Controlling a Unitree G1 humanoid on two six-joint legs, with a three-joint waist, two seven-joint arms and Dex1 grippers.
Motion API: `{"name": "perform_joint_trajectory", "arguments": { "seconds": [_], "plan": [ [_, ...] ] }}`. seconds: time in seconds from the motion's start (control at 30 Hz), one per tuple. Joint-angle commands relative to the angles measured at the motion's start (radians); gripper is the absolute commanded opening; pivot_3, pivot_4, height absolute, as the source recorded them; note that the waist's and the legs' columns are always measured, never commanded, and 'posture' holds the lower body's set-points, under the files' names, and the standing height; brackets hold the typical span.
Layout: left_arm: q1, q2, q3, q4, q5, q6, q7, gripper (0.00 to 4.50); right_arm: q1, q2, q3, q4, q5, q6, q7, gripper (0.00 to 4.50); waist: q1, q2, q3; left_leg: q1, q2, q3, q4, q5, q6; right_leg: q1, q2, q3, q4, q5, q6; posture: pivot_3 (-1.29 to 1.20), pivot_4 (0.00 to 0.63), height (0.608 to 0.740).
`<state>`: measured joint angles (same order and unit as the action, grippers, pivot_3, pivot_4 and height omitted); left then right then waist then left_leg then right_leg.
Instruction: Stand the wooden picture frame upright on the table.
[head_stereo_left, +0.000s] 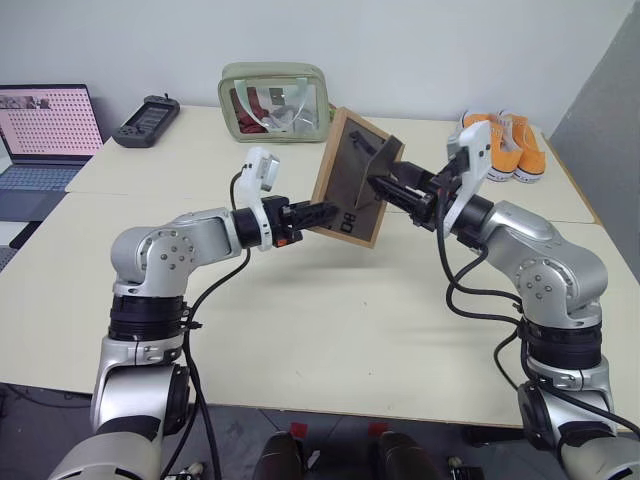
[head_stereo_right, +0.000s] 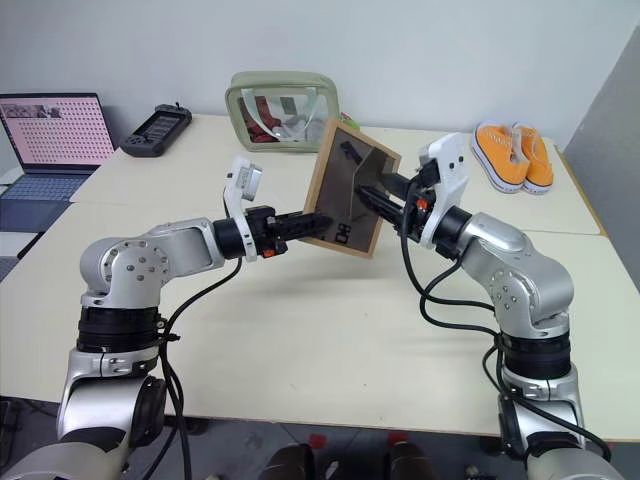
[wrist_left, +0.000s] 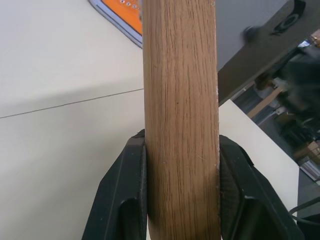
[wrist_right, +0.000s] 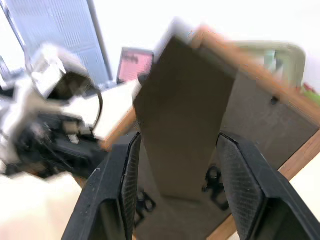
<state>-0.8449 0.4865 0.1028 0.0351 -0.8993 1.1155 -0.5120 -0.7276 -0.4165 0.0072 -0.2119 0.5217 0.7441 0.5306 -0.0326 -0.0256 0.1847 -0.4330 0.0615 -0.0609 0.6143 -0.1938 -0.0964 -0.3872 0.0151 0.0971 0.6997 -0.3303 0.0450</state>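
Cream table (head_stereo_left: 330, 330), both arms reaching inward, left gripper (head_stereo_left: 318, 213) jaws clamping wooden picture frame (head_stereo_left: 352, 180) edge, right gripper (head_stereo_left: 385, 185) jaws astride its prop (wrist_right: 182, 115).

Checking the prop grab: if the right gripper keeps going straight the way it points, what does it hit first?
Most likely the hinged prop on the picture frame: it sits between the right gripper fingers, with the grey back board just behind. Contact is hard to judge. The left gripper clamps the frame's wooden edge.

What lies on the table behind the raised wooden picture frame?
Behind the wooden picture frame on the table sits a green-rimmed clear pouch, with orange sneakers off to the right. The frame hides the pouch's lower right corner.
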Motion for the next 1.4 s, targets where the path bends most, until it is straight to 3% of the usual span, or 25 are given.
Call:
{"name": "perform_joint_trajectory", "arguments": {
  "seconds": [0.03, 0.2, 0.43, 0.53, 0.67, 0.8, 1.03, 1.4],
  "plan": [
    [-0.043, -0.003, 0.055, -0.058, -0.034, 0.015, 0.006, 1.29, 0.031, -0.101, 0.038, 0.036, -0.138, -0.149, 0.059, 2.39, 0.0, 0.0, 0.0, 0.0, 0.0, 0.0, 0.0, 0.0, 0.0, 0.0, 0.0, 0.0, 0.0, 0.0, 0.0, 0.0, 0.15, 0.74],
    [-0.036, 0.029, 0.085, -0.041, -0.028, 0.057, 0.007, 1.29, 0.181, -0.308, 0.019, 0.022, -0.248, -0.343, 0.199, 2.39, 0.005, 0.0, 0.0, -0.001, -0.001, 0.0, 0.0, 0.0, 0.0, 0.0, -0.001, 0.0, -0.002, 0.0, 0.0, 0.0, 0.15, 0.74],
    [-0.035, 0.034, 0.129, -0.003, -0.059, 0.171, 0.028, 1.29, 0.218, -0.377, 0.04, 0.138, -0.443, -0.651, 0.176, 4.1, -0.014, 0.0, 0.0, 0.002, 0.0, 0.0, 0.001, 0.0, 0.0, 0.001, 0.0, 0.001, 0.002, 0.0, 0.0, 0.0, 0.15, 0.74],
    [-0.027, 0.027, 0.153, 0.006, -0.082, 0.254, 0.048, 1.29, 0.206, -0.368, 0.064, 0.216, -0.542, -0.839, 0.136, 4.1, -0.015, 0.0, 0.0, 0.001, 0.0, 0.0, 0.005, 0.0, 0.0, 0.001, 0.0, 0.001, 0.004, 0.0, 0.0, 0.0, 0.15, 0.74],
    [-0.035, -0.02, 0.261, 0.065, -0.139, 0.446, 0.123, 1.29, 0.172, -0.385, 0.112, 0.379, -0.762, -1.234, -0.013, 4.1, -0.016, 0.0, 0.0, 0.001, -0.001, 0.0, 0.009, 0.0, 0.001, 0.001, 0.0, 0.001, 0.007, 0.0, 0.001, 0.0, 0.15, 0.74],
    [0.005, -0.014, 0.266, 0.136, -0.301, 0.499, 0.22, 1.29, 0.099, -0.402, 0.178, 0.553, -1.074, -1.571, -0.315, 4.1, -0.02, 0.0, 0.0, 0.001, -0.001, 0.0, 0.012, 0.0, 0.001, 0.001, 0.0, 0.002, 0.011, 0.0, 0.001, 0.0, 0.15, 0.74],
    [0.024, 0.005, 0.228, 0.169, -0.568, 0.499, 0.405, 1.29, 0.029, -0.342, 0.246, 0.675, -1.354, -1.717, -0.669, 4.1, -0.021, 0.0, 0.0, 0.001, -0.001, -0.001, 0.012, 0.002, -0.003, 0.0, -0.001, 0.002, 0.014, 0.0, 0.0, 0.0, 0.15, 0.74],
    [0.036, 0.056, 0.137, 0.185, -0.91, 0.399, 0.651, 1.29, -0.048, -0.289, 0.335, 0.83, -1.462, -1.713, -0.854, 4.1, -0.021, 0.0, 0.0, 0.001, -0.002, -0.001, 0.013, 0.003, -0.003, 0.001, -0.001, 0.001, 0.015, 0.0, 0.0, 0.0, 0.15, 0.74]
  ]
}}
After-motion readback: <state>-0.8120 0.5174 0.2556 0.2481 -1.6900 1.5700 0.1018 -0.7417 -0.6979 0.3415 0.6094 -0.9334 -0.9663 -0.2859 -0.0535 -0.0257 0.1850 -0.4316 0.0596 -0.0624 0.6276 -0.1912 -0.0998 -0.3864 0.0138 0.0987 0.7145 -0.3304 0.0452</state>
